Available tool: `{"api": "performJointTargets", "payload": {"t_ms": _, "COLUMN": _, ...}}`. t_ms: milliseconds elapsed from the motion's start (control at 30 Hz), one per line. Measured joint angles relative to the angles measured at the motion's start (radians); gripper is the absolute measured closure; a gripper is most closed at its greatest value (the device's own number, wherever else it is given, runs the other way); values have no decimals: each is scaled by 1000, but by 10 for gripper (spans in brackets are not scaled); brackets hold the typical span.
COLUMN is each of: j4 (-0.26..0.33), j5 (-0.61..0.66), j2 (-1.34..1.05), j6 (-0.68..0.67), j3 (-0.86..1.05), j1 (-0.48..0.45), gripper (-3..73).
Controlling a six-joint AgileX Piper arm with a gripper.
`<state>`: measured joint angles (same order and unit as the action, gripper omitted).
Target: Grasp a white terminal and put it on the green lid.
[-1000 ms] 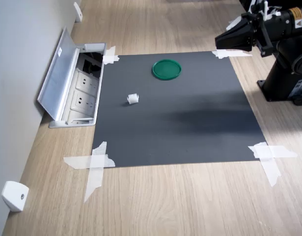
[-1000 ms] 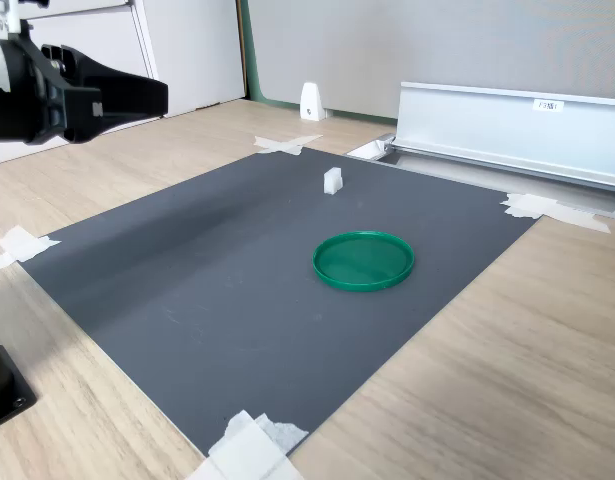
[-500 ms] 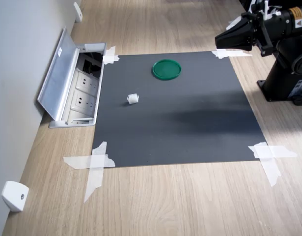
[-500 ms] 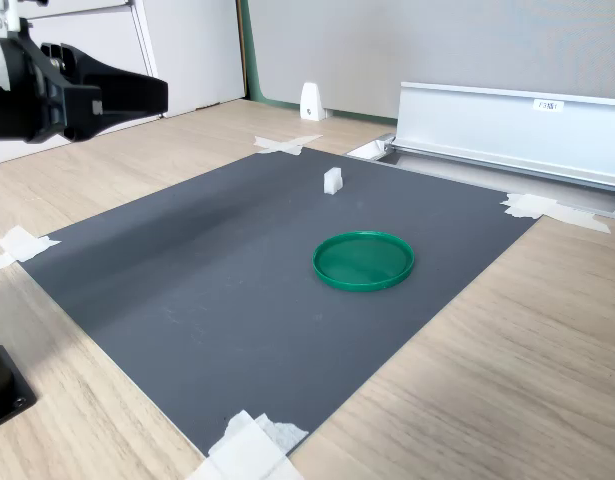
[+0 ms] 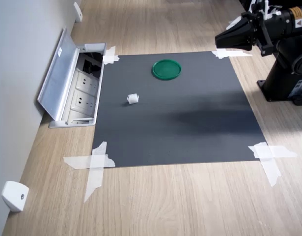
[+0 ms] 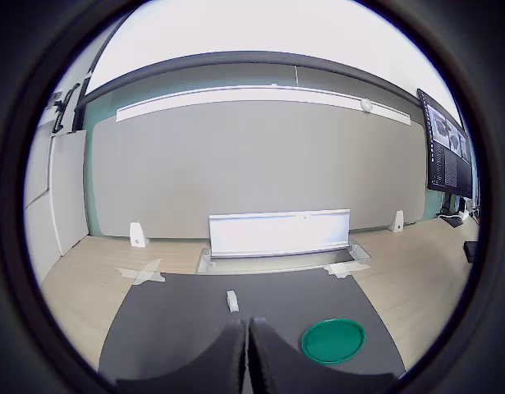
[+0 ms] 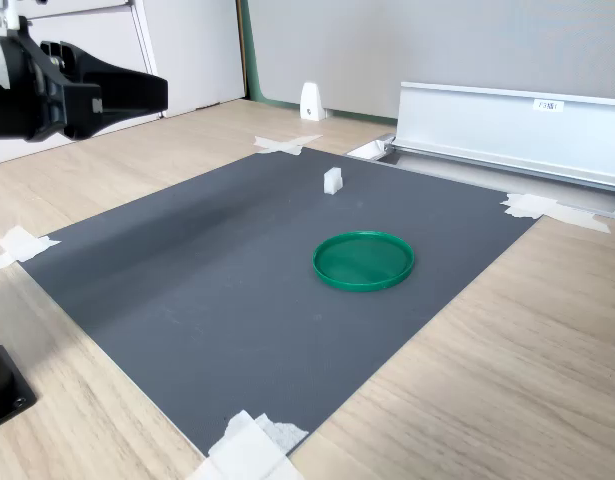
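Wooden tabletop (image 5: 190, 206) carries a dark grey mat (image 5: 180, 113) taped at its corners. Gripper (image 5: 220, 40) hangs in the air above the mat's edge at the first exterior view's upper right, fingers (image 6: 227, 361) pressed together with nothing between them. White terminal (image 5: 133, 99) stands on the mat, well apart from the gripper, near the open socket box (image 5: 77, 88) at the wall. Green lid (image 5: 166, 69) lies flat on the mat, apart from the terminal; in the second exterior view the terminal (image 7: 332, 180) sits beyond the lid (image 7: 363, 260).
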<state>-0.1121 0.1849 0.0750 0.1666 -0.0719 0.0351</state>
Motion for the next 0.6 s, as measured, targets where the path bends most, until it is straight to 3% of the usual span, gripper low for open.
{"api": "performJointTargets", "payload": {"t_ms": 367, "j4": 0, "j5": 196, "j2": 353, "j6": -11, "j3": -241, "j1": 0, "gripper": 704}}
{"api": "performJointTargets", "payload": {"t_ms": 600, "j4": 0, "j5": 455, "j2": 612, "j6": -12, "j3": -482, "j1": 0, "gripper": 704}}
